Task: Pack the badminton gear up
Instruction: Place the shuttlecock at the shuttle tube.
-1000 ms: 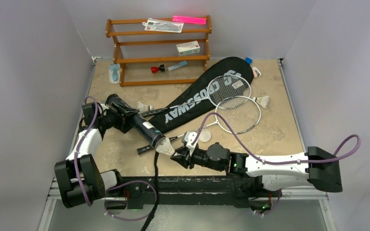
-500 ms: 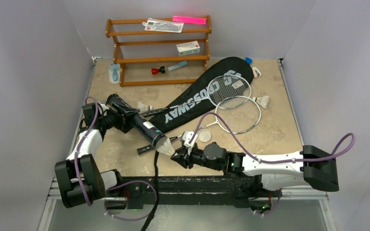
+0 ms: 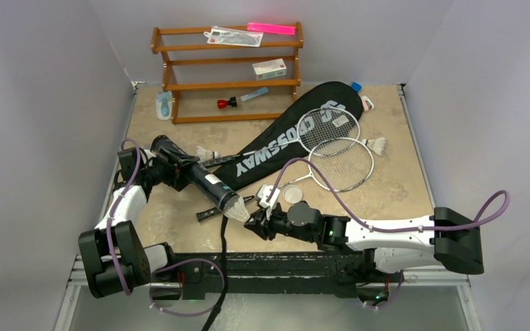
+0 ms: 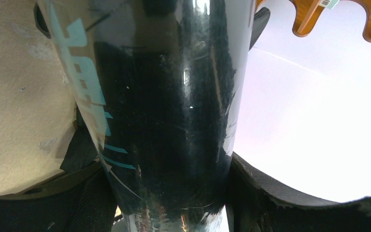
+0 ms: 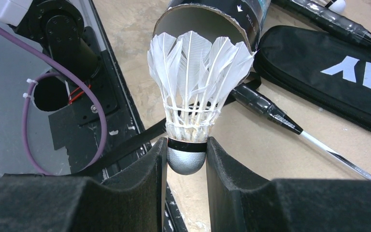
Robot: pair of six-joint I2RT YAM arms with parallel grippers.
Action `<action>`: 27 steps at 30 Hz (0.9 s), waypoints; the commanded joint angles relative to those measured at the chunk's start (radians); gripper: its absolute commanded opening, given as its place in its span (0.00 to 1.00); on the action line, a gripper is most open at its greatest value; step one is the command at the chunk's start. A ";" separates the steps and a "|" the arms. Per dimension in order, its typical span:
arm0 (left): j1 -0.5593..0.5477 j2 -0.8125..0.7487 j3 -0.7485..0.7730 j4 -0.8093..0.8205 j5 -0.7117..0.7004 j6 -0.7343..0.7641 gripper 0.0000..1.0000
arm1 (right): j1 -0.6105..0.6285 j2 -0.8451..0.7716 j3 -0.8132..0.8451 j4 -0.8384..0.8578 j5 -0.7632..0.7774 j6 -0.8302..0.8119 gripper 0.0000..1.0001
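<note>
- Right gripper [image 5: 186,147] was clenched on the cork base of a shuttlecock [image 5: 193,82], whose feathers pointed away from the fingers.
- We found the tube [image 5: 207,21] directly ahead of that gripper, its open mouth just past the feather tips. The shuttlecock was not yet inside.
- Left gripper [image 3: 171,167] was clamped round the tube's body, aiming the mouth at the right gripper.
- Beyond both grippers, two rackets [image 3: 328,129] lay outside the bag [image 3: 283,141], and two loose shuttlecocks [image 3: 209,152] lay on the table.
- We judged the packing barely begun.
</note>
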 commanded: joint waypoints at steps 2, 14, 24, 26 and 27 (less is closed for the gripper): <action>0.008 -0.032 0.006 -0.004 -0.023 -0.006 0.46 | -0.002 -0.033 0.026 -0.003 0.010 -0.022 0.17; 0.008 -0.108 0.011 -0.098 -0.163 -0.016 0.47 | 0.000 -0.017 0.068 -0.087 0.038 -0.031 0.16; 0.008 -0.112 0.008 -0.126 -0.213 -0.029 0.48 | 0.001 -0.013 0.090 -0.114 0.034 -0.043 0.16; 0.008 -0.114 0.008 -0.126 -0.214 -0.030 0.48 | 0.001 -0.009 0.094 -0.118 0.029 -0.046 0.16; 0.008 -0.114 0.008 -0.126 -0.214 -0.031 0.48 | 0.002 -0.005 0.095 -0.119 0.022 -0.046 0.16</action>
